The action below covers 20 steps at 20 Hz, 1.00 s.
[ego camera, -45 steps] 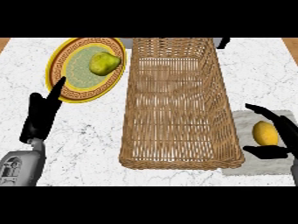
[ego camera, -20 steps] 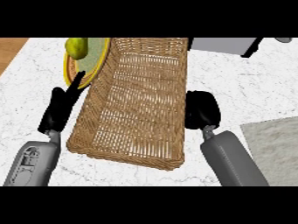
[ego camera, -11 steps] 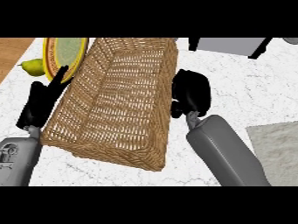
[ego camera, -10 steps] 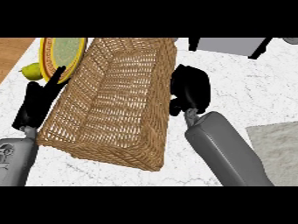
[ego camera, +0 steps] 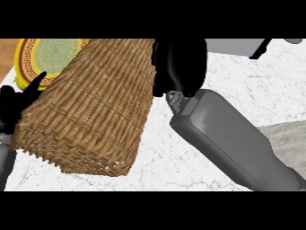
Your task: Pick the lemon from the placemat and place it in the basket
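Left: the left hand stands open, fingers straight, against the left wall of the basket. Behind it lies a yellow-rimmed plate. Centre: only the basket's woven outer side shows; its inside is hidden. Right of centre: the right hand hangs at the basket's far right rim; whether it is closed or open cannot be told. Far right: a corner of the grey placemat, bare where visible. The lemon shows nowhere; it may be hidden within the right hand. A lemon is judged light, firm, waxy and prone to roll, so it is best held across its middle.
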{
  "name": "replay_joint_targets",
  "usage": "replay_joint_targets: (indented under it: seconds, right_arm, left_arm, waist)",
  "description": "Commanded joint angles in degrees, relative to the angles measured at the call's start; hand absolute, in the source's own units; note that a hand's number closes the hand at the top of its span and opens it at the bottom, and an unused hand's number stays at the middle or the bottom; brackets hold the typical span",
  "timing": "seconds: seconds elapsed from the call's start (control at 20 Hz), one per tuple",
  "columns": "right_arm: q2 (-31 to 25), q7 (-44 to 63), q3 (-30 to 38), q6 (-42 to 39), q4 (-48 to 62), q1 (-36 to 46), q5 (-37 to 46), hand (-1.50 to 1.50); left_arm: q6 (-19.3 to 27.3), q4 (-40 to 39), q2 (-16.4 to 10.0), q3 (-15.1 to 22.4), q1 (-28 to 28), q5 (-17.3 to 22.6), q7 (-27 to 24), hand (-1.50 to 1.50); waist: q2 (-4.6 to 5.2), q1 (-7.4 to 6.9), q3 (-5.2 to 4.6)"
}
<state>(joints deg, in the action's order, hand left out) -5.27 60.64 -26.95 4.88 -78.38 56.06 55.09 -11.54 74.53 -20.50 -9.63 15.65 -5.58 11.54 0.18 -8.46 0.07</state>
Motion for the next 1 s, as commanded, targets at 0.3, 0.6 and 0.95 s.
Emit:
replay_joint_targets:
  seconds: [0.3, 0.6, 0.95]
  right_arm:
    - [5.0, 17.2, 6.0, 0.6, 5.9, 22.3, -1.3, 1.5]
    - [5.2, 19.3, 7.6, -10.2, 18.9, 30.9, 0.1, 1.5]
    - [5.2, 21.6, 11.1, -15.0, 30.7, 37.1, -1.1, 1.5]
  left_arm:
    - [1.3, -1.2, 6.3, 2.9, 2.5, 0.2, -1.7, 0.0]
    - [4.9, -0.1, 8.2, 3.5, -0.2, -1.4, -1.9, 0.0]
    - [7.1, 2.0, 10.1, 5.2, -0.5, -3.0, 0.1, 0.0]
  waist:
    - [0.02, 2.05, -0.59]
    - [-0.36, 4.26, -0.65]
    - [-0.54, 5.37, -0.3]
